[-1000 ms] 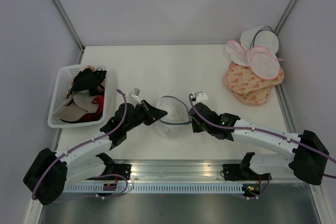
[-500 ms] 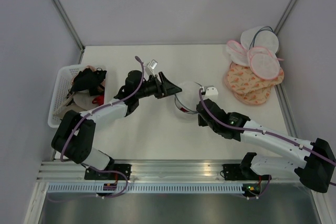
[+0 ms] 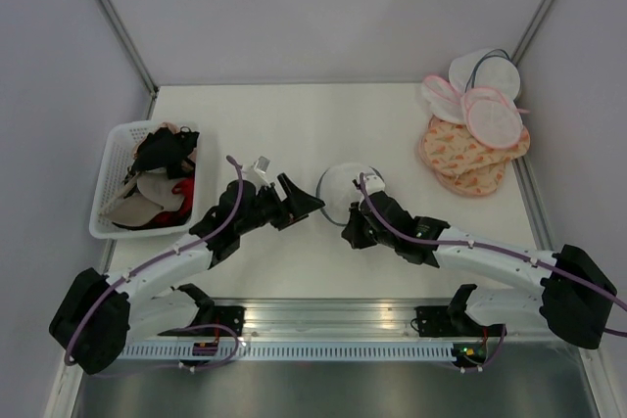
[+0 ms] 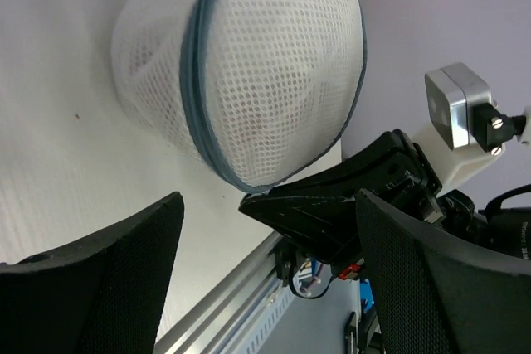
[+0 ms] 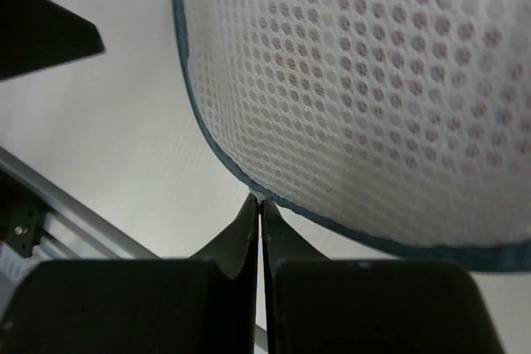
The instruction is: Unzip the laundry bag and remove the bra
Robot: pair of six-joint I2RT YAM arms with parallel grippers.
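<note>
1. The left gripper point(image 3: 302, 197) stood released, its jaws wide, with the arm stretched rightward low over the white table point(image 3: 265, 115).
2. The right gripper point(image 5: 260, 199) was clenched, its tips at the grey rim of the laundry bag point(image 3: 341, 188), mid-table.
3. Farther off were a basket point(image 3: 110, 159) on the left, spare bags point(image 3: 475, 129) at the far right, and pale walls.

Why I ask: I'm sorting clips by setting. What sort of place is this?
Probably a robot test cell: grey walls box in a white table, two arms are bolted to a metal rail, with a basket and wash bags laid out.
</note>
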